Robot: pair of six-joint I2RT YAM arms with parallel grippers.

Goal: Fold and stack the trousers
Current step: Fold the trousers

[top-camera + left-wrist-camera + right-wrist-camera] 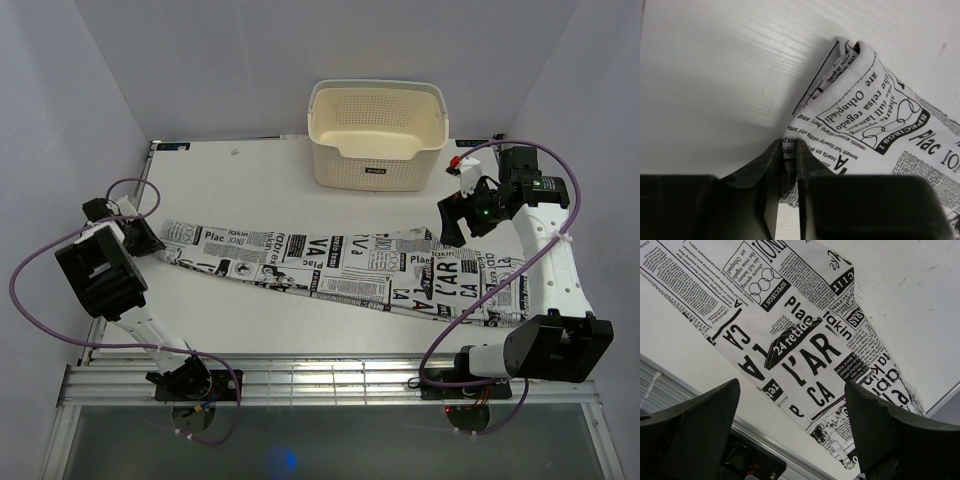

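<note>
White table (260,170), left pincer (790,145) low at trousers (350,265) end, right pincer (791,385) aloft

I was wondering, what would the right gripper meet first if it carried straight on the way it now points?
Most likely the trousers: the right gripper is open and frames the printed cloth lying on the table, with nothing visible between. The depth is hard to judge.
</note>
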